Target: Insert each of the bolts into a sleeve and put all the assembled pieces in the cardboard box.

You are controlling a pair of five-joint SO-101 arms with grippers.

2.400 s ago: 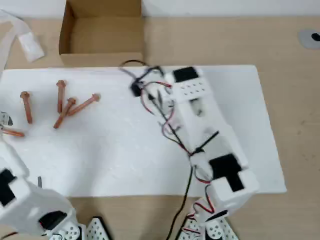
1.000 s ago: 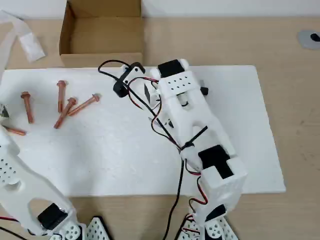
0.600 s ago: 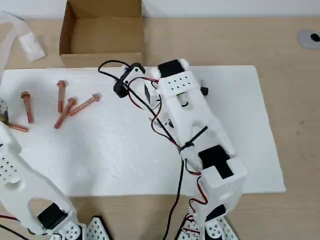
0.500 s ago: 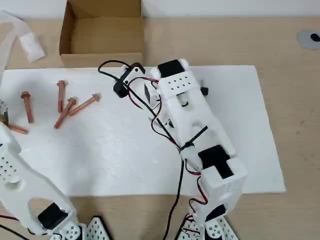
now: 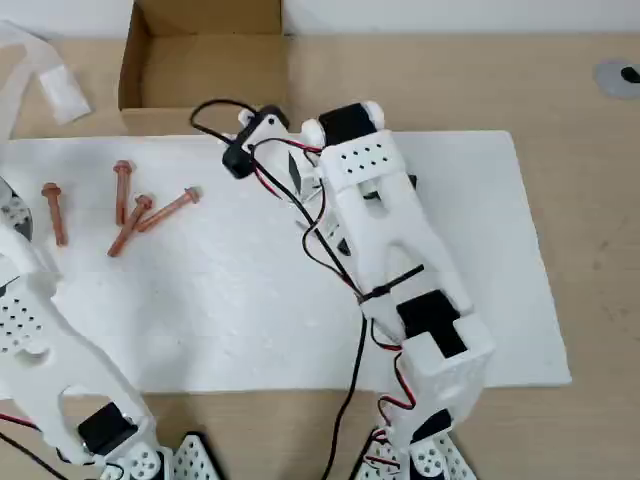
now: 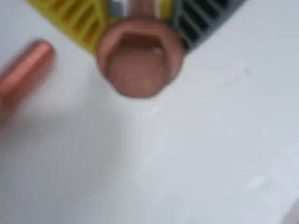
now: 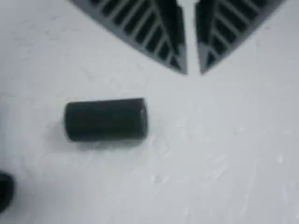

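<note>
We find the left hand (image 6: 140,9) clamped on one bolt (image 6: 139,70), its head toward the wrist camera, with a second bolt (image 6: 25,65) lying just beside. The right hand (image 7: 189,58) is closed on nothing, its tips near a black sleeve (image 7: 105,119) that lies on its side. Four loose bolts (image 5: 130,225) rest on the foam sheet (image 5: 230,300), just in front of the cardboard box (image 5: 200,120) and outside it.

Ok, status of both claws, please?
Left claw shut on bolt. Right claw shut, empty, beside sleeve. Bolt not yet sleeved.
</note>
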